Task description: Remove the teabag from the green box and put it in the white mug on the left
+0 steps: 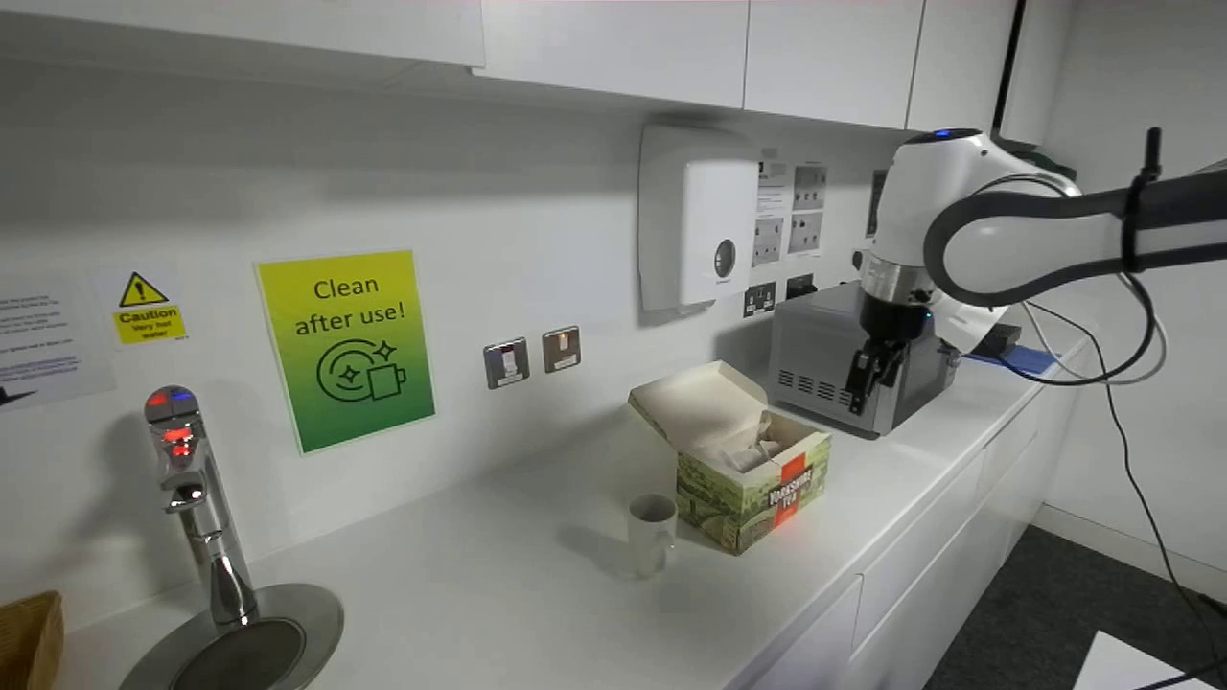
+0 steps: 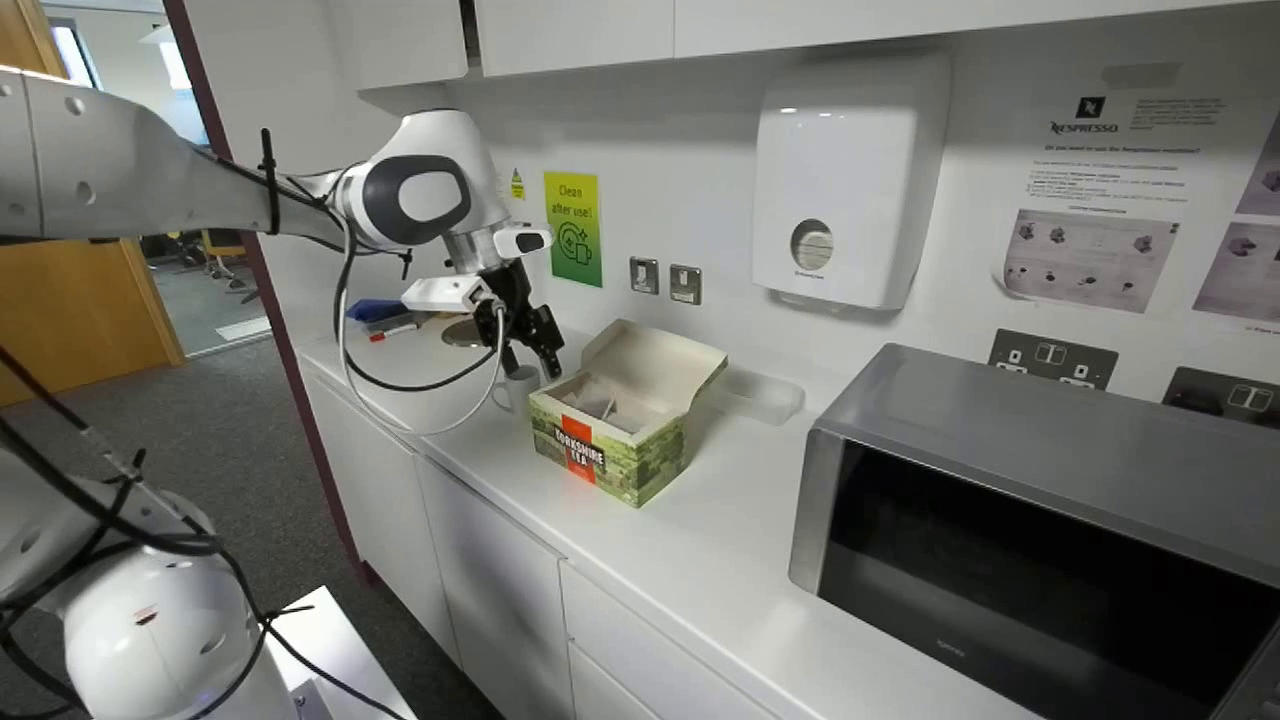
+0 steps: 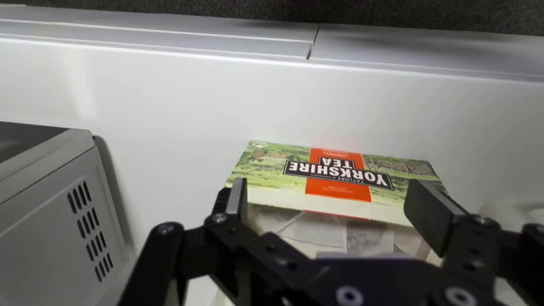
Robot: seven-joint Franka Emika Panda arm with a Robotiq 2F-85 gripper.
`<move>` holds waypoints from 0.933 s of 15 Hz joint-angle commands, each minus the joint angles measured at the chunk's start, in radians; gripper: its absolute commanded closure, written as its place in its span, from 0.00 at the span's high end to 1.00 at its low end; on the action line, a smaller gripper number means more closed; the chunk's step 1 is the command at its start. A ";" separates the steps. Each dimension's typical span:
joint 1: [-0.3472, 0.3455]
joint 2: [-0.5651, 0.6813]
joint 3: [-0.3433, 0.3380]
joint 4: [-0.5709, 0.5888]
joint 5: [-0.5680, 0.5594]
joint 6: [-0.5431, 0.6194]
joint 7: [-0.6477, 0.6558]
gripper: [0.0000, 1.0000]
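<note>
A white counter (image 1: 498, 604) is running along the wall (image 1: 537, 220), carrying a grey microwave (image 2: 1030, 470) with a dark door (image 2: 1010, 600). Higher up, a white dispenser (image 2: 850, 180) is hanging on the wall. Apart from the microwave, the green box (image 2: 655, 460) is sitting with its pale lid (image 2: 660, 365) raised. The end effector (image 3: 333, 207) is hanging in the air, its two fingers (image 3: 431, 216) standing wide apart; in the wrist view, the box is showing between them. The white mug (image 1: 652, 551) is standing upright just beside the box, on the side away from the microwave. Pale teabags (image 3: 367, 238) are lying inside the box.
</note>
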 commanded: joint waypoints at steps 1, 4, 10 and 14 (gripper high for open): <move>0.006 0.152 0.008 0.113 -0.010 0.029 0.034 1.00; 0.013 0.243 0.007 0.165 -0.003 0.045 0.032 1.00; 0.025 0.409 0.004 0.269 0.019 0.095 0.035 1.00; 0.031 0.409 0.001 0.249 0.020 0.090 0.027 1.00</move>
